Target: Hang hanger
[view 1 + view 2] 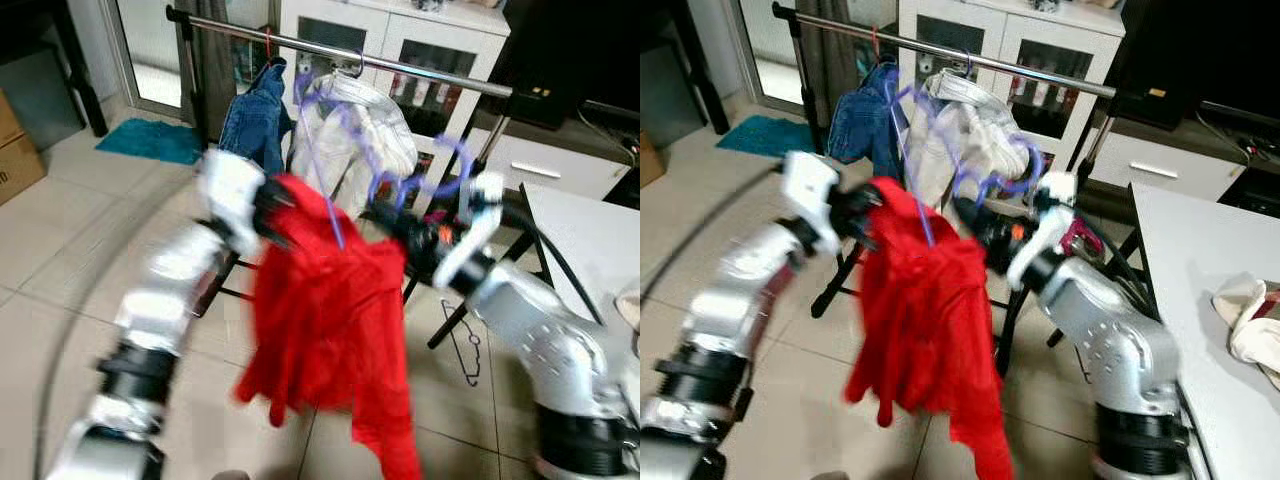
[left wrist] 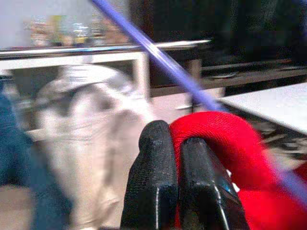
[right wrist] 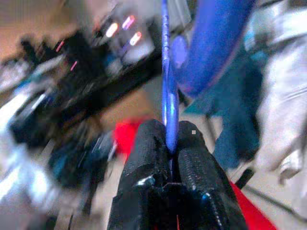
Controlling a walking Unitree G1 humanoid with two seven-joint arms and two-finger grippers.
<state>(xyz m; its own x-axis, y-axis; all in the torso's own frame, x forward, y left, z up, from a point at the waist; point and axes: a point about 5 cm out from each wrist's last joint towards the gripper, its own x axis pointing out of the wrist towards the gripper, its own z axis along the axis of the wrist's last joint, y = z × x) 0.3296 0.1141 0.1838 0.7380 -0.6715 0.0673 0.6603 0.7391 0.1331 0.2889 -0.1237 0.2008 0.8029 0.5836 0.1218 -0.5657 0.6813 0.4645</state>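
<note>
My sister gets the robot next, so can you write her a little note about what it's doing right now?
Left gripper: fingers shut on the red garment, holding it up at one shoulder.
Right gripper: fingers shut on the purple hanger, which is tangled with the garment, in front of the rack.
Clothes rail: jeans and a white garment already hang there.
Done: garment and hanger lifted.
Left: hook the hanger over the rail, then let go.

You see a red garment (image 1: 330, 330) tangled with a purple hanger (image 1: 400, 180), held up between both arms below the rail (image 1: 330, 50). The left gripper (image 1: 275, 210) and right gripper (image 1: 405, 235) seemingly grip them; blur hides fingers.
</note>
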